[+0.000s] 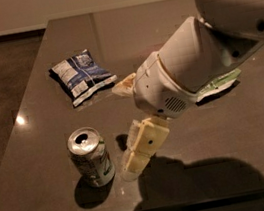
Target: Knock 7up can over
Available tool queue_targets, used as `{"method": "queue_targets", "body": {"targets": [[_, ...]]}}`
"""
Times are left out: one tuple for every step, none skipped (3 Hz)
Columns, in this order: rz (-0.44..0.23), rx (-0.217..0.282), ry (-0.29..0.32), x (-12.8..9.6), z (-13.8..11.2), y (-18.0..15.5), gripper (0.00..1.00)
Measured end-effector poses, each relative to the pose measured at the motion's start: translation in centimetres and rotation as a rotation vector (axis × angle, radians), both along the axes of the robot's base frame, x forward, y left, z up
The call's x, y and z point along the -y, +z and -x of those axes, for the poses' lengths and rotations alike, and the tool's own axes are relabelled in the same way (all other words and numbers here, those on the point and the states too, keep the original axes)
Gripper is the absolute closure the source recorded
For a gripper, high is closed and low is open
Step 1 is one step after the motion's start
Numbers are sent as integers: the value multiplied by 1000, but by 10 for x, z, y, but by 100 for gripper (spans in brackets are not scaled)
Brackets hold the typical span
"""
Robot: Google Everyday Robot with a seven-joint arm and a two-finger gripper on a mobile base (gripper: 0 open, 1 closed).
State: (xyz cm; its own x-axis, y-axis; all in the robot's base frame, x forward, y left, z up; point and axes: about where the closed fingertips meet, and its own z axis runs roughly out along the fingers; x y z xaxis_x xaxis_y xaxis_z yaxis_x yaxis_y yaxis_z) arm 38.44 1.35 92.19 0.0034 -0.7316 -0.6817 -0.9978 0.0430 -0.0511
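The table (124, 32) has a dark grey-brown, glossy top with small light glints near its left and right edges. The 7up can (90, 158) stands upright on it close to the front edge, toward the front-left corner, casting a shadow forward. A flat blue chip bag (82, 75) lies nearer the left edge, about midway back. A green chip bag (219, 84) lies toward the right edge, mostly hidden. The gripper (126, 129) hangs over the front half, fingers spread, its lower finger just beside the can on the right
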Motion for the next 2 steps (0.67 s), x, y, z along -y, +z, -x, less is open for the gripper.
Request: {"method": "queue_targets", "body": {"targets": [[-46,-11,40,-25,6,-4,0],[-74,-26,57,-42,5,-12,0]]}}
